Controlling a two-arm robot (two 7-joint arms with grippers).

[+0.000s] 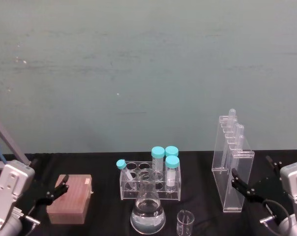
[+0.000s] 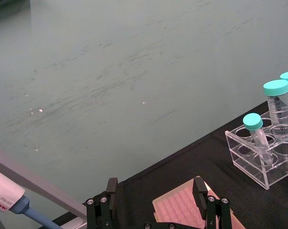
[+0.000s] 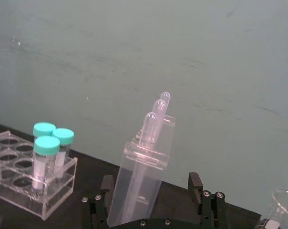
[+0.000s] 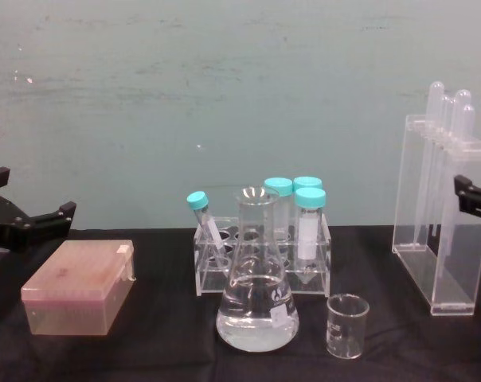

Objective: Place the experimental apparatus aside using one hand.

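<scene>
The tall clear acrylic rack (image 1: 232,169) of long round-topped test tubes (image 3: 151,131) stands at the right of the black table. My right gripper (image 1: 254,175) is open just beside it, and in the right wrist view the rack (image 3: 137,186) rises ahead between its spread fingers (image 3: 195,182). From the chest, one black finger (image 4: 473,196) crosses in front of the rack (image 4: 439,231); I cannot tell if it touches. The conical flask (image 4: 256,306) with clear liquid and the small beaker (image 4: 347,325) stand at front centre. My left gripper (image 1: 47,186) hangs open at the far left.
A low clear rack (image 1: 151,184) holding teal-capped tubes (image 1: 172,169) stands behind the flask. A pink tip box (image 1: 70,199) lies below the left gripper (image 2: 156,187). A pipette (image 2: 10,202) on a grey stand is at the left edge. A teal wall backs the table.
</scene>
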